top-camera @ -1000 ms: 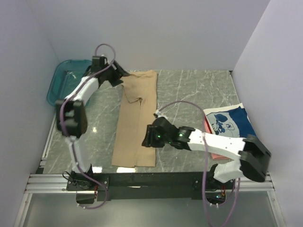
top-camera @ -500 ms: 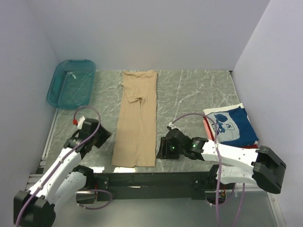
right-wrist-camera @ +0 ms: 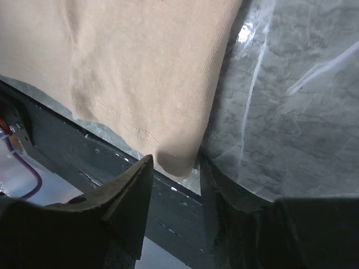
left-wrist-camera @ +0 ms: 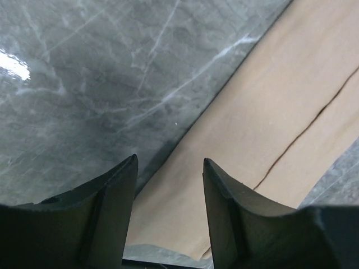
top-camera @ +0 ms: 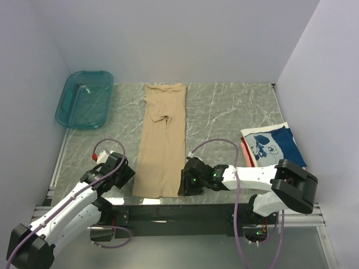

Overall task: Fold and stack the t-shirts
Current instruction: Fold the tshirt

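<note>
The tan trousers lie flat on the table, folded into a long narrow strip running from far to near. My left gripper (top-camera: 128, 175) is open just left of their near left corner; in the left wrist view the trousers run between and beyond the open gripper (left-wrist-camera: 170, 168). My right gripper (top-camera: 183, 188) is open at the near right corner; in the right wrist view the trousers' corner (right-wrist-camera: 174, 159) sits between the fingers of the gripper (right-wrist-camera: 175, 168). A folded navy t-shirt with white print (top-camera: 275, 147) lies on a pink one (top-camera: 245, 150) at the right.
A teal plastic basket (top-camera: 84, 99) stands at the far left. The black rail (top-camera: 185, 212) along the table's near edge is right under both grippers and shows in the right wrist view (right-wrist-camera: 84, 162). White walls close in the left, back and right.
My left arm has swung from the trousers' far end back to their near left corner. My right gripper has moved nearer, onto the near right corner.
</note>
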{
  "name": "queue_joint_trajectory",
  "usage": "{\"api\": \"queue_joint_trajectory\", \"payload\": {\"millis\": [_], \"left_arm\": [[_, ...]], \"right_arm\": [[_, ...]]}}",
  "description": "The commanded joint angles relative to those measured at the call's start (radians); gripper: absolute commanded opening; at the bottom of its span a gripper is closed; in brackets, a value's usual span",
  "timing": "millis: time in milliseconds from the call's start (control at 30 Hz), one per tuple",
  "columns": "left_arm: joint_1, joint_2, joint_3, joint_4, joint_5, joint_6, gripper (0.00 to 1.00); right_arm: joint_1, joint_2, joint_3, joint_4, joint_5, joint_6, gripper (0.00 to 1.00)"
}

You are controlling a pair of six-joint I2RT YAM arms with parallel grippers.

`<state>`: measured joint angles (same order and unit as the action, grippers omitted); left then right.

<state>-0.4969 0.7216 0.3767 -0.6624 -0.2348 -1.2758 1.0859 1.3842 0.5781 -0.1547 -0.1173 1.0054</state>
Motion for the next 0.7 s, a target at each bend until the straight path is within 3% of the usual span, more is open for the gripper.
{"api": "queue_joint_trajectory", "payload": {"millis": [0,33,167,233,467,667], "left_arm": [[-0.031,-0.031,-0.012,0.0,-0.026,-0.043,0.55],[-0.048,-0.033,-0.021,0.001,-0.026,-0.046,0.55],[-0.094,-0.031,-0.059,0.017,0.006,-0.069,0.54],[-0.129,-0.031,-0.076,0.026,0.025,-0.074,0.53],[-0.212,-0.073,-0.087,0.004,0.068,-0.099,0.51],[-0.295,-0.077,-0.113,0.03,0.14,-0.128,0.48]], "right_arm": [[0.017,0.016,0.003,0.009,0.027,0.022,0.46],[0.016,0.01,-0.004,0.01,0.028,0.022,0.43],[0.012,-0.013,-0.012,-0.023,0.045,0.007,0.08],[-0.001,-0.031,-0.015,-0.052,0.051,-0.014,0.02],[-0.132,-0.194,-0.112,-0.1,0.007,-0.099,0.0],[-0.158,-0.267,-0.129,-0.171,-0.002,-0.14,0.0]]}}
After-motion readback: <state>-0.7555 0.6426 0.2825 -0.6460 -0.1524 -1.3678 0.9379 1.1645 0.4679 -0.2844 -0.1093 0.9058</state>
